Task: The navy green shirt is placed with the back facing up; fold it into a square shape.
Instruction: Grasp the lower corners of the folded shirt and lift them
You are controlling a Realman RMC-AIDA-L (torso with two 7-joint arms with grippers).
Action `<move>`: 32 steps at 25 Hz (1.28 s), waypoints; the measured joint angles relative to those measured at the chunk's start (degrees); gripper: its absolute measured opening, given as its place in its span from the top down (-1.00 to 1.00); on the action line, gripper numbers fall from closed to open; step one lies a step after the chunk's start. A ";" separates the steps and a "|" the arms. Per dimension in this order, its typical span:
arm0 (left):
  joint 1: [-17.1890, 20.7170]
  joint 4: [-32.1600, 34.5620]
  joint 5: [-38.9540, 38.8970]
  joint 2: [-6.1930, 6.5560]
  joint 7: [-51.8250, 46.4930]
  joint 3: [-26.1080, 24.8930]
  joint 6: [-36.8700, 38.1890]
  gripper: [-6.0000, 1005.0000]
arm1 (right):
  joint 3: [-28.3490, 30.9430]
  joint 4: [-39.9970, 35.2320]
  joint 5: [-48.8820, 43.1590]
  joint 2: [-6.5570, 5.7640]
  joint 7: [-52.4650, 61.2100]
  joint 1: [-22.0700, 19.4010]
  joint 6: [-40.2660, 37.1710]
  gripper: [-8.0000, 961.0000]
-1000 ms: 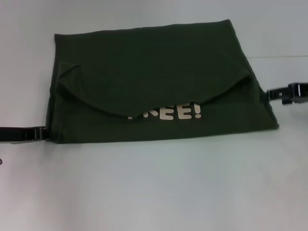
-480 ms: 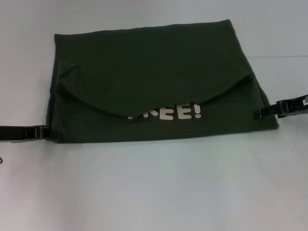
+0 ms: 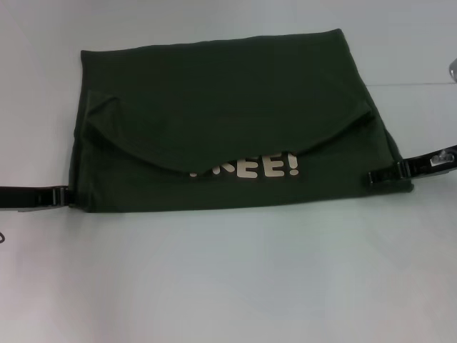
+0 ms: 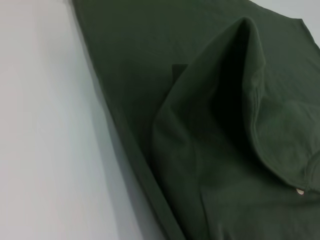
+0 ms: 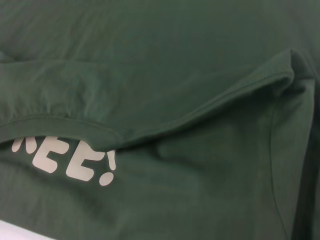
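The navy green shirt lies on the white table, folded into a wide band. Its upper layer is folded down in a curved flap. White lettering peeks out below the flap. My left gripper is at the shirt's near left corner, level with the table. My right gripper reaches in from the right, over the shirt's near right corner. The left wrist view shows the shirt's edge and a raised fold. The right wrist view shows the flap hem and the lettering.
White table surface surrounds the shirt, with a wide bare stretch in front of it. A small grey object shows at the far right edge.
My right gripper has moved nearer and leftward, from beside the shirt's right edge onto its near right corner. The left gripper and the shirt have not moved.
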 joint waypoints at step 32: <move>-0.05 1.33 -0.50 0.02 -0.27 -0.17 0.96 0.97 | -1.97 0.42 -0.20 0.35 1.48 -0.59 2.23 0.70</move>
